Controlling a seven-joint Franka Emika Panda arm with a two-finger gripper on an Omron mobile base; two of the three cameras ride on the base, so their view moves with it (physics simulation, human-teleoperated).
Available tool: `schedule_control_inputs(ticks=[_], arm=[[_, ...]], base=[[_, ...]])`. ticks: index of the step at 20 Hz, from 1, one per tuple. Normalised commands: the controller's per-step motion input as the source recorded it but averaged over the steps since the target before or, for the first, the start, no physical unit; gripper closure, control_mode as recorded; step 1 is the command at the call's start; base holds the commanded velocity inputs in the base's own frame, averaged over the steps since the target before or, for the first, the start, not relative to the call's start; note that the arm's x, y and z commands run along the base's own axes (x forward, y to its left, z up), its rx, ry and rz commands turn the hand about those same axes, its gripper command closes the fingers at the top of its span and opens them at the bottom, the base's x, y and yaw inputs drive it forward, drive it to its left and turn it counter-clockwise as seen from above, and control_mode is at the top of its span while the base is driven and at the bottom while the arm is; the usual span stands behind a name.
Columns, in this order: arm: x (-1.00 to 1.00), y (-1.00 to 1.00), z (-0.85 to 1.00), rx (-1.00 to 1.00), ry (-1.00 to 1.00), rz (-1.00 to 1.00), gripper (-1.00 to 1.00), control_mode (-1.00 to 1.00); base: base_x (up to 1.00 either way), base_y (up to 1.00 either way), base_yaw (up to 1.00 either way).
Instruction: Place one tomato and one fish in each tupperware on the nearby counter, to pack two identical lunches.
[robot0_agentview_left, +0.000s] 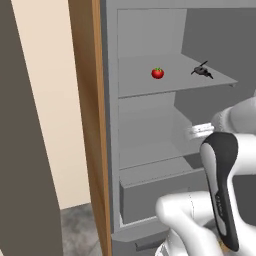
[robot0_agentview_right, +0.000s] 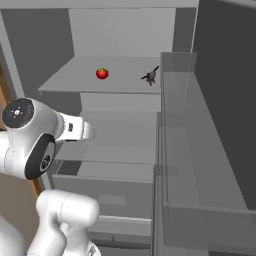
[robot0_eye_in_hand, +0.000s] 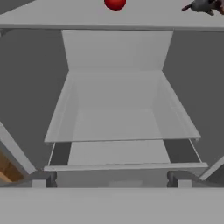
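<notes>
A red tomato (robot0_agentview_left: 157, 73) (robot0_agentview_right: 102, 73) lies on the upper shelf (robot0_agentview_left: 175, 82) of an open grey fridge. A small dark fish (robot0_agentview_left: 201, 71) (robot0_agentview_right: 150, 76) lies to its right on the same shelf. In the hand view the tomato (robot0_eye_in_hand: 115, 3) and the fish (robot0_eye_in_hand: 202, 5) sit at the top edge. My gripper (robot0_eye_in_hand: 111, 179) is open, its tips wide apart with nothing between them. It faces the lower shelf (robot0_eye_in_hand: 118, 122), below and in front of both items. The tupperware and the counter are out of view.
The open fridge door with clear bins (robot0_agentview_right: 200, 150) stands close on the right. A wooden cabinet panel (robot0_agentview_left: 87, 125) borders the fridge on the left. A grey drawer (robot0_agentview_left: 160, 192) sits under the shelves. My own arm (robot0_agentview_right: 30, 140) fills the foreground.
</notes>
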Motion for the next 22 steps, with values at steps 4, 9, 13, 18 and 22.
schedule_control_inputs(ticks=[4, 9, 13, 18, 22], arm=[[0.04, 0.02, 0.67, 0.01, -0.07, -0.03, -1.00, -1.00], [0.26, 0.01, 0.55, 0.09, -0.09, 0.00, -1.00, -1.00], [0.57, 0.16, 0.22, 0.11, -0.18, 0.00, -1.00, -1.00], [0.77, 0.31, 0.14, 0.03, -0.03, -0.01, -1.00, -1.00], [0.74, 0.05, 0.13, 0.00, 0.02, -0.10, -1.00, -1.00]], base=[[0.00, 0.00, 0.00], [0.00, 0.00, 0.00], [0.00, 0.00, 0.00], [0.00, 0.00, 0.00], [0.00, 0.00, 0.00]])
